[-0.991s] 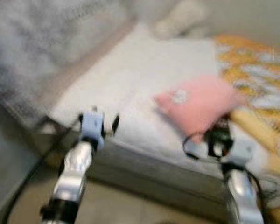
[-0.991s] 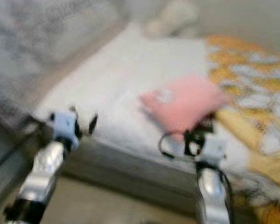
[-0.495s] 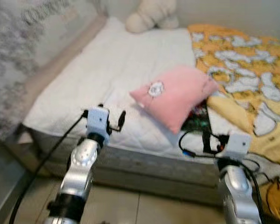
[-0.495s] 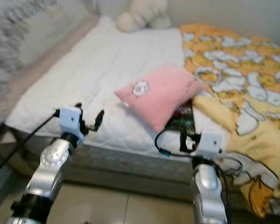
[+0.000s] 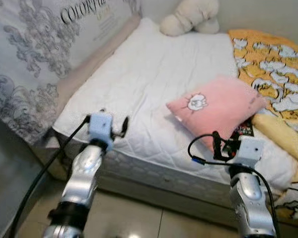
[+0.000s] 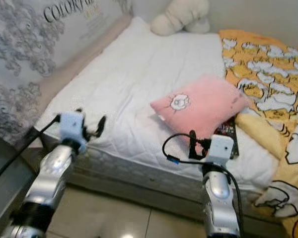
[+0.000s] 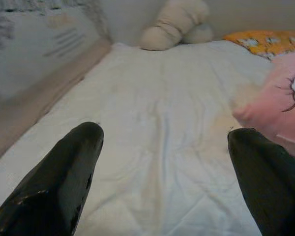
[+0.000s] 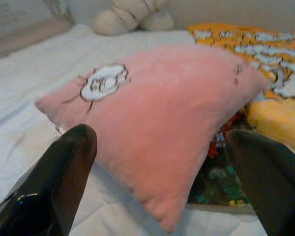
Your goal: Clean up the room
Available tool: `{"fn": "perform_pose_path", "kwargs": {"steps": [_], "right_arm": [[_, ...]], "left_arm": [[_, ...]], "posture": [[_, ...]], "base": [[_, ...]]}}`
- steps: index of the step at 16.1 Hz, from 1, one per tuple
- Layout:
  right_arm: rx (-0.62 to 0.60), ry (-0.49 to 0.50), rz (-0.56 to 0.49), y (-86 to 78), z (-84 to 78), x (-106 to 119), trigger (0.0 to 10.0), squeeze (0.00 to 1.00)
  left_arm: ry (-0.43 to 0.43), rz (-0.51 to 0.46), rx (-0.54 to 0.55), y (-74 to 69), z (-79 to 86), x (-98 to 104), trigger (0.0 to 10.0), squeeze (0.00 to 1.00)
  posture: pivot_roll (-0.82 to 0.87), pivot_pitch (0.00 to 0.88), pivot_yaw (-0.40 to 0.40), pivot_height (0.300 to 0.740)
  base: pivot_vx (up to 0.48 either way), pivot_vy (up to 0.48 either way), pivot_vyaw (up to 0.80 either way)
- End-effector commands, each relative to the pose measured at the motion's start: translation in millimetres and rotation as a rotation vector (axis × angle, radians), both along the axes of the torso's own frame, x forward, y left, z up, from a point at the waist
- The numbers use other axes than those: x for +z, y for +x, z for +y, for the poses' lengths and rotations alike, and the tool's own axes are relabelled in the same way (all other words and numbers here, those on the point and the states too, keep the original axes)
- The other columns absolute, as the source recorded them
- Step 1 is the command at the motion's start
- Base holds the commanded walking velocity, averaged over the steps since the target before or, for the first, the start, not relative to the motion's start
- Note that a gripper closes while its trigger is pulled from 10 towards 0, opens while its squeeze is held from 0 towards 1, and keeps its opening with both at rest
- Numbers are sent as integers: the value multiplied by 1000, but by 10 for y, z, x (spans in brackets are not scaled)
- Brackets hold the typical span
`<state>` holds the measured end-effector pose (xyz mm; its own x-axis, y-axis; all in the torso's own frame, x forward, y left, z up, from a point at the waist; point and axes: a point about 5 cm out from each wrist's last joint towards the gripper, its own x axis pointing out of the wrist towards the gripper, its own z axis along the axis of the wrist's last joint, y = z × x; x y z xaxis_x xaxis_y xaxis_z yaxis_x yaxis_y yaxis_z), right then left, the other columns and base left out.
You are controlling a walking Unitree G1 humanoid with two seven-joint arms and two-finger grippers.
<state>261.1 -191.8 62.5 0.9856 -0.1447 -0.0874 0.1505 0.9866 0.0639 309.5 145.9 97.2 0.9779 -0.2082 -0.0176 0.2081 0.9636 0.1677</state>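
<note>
Pink square cushion (image 5: 216,110) with a white sheep patch is seen right of centre in the left eye view, lying on the white quilted mattress (image 5: 154,74). Left gripper (image 7: 162,172) is seen spread wide and empty over the mattress. Right gripper (image 8: 162,172) is likewise spread and empty, the cushion just beyond it.

Both eye views look down from the head over the foot of the bed (image 5: 154,84), sharing the pink pillow (image 5: 216,110) and plush toy (image 5: 188,19). The left wrist view faces low along the white mattress toward that toy; the right wrist view sits close before the pillow, which both wrist views share
</note>
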Motion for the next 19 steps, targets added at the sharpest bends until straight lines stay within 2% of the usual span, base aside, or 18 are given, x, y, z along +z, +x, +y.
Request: {"fn": "perform_pose_path", "kwargs": {"steps": [1, 2, 4, 5, 6, 10, 12, 16, 19], "right_arm": [[-44, -4, 23, -41, -115, -47, 10000, 0], [-41, -16, 34, -43, -115, -56, 10000, 0], [-34, -32, 38, -41, -109, -66, 10000, 0], [-42, -31, 36, -36, -112, -66, 10000, 0], [-43, -50, 33, -31, -111, -63, 10000, 0], [7, -87, 20, -26, -39, -46, 10000, 0], [-1, -90, 25, -36, -64, -53, 10000, 0], [17, -130, 17, -8, -83, -30, 10000, 0], [22, -120, -6, 34, -63, 47, 10000, 0]], "left_arm": [[56, 4, 5, 35, -69, -10, 10000, 976], [45, -11, 10, 39, -52, 8, 10000, 0], [65, -24, 38, 52, -12, 24, 10000, 0], [28, -17, 36, 54, -4, 22, 10000, 0], [-9, -8, 36, 53, 7, 20, 10000, 0], [-9, -17, -1, 66, -60, 24, 10000, 0], [-26, -18, 14, 73, -59, 27, 10000, 0], [-20, -38, -6, 90, -100, 59, 10000, 0], [-56, -40, 43, 141, -43, 96, 10000, 0]], "posture": [[107, 0, -33, 740], [102, 0, -26, 740], [99, 0, -19, 740], [96, 0, -15, 740], [93, 0, -13, 740], [91, 0, -19, 740], [88, 0, -20, 740], [84, 0, -18, 740], [76, 0, -15, 740]], "base": [[0, 0, -738], [0, 0, -731], [0, 0, -694], [0, 0, -669], [454, 0, 0], [476, 0, -188], [472, 0, -747], [480, 0, 0], [480, 0, 0]]}}
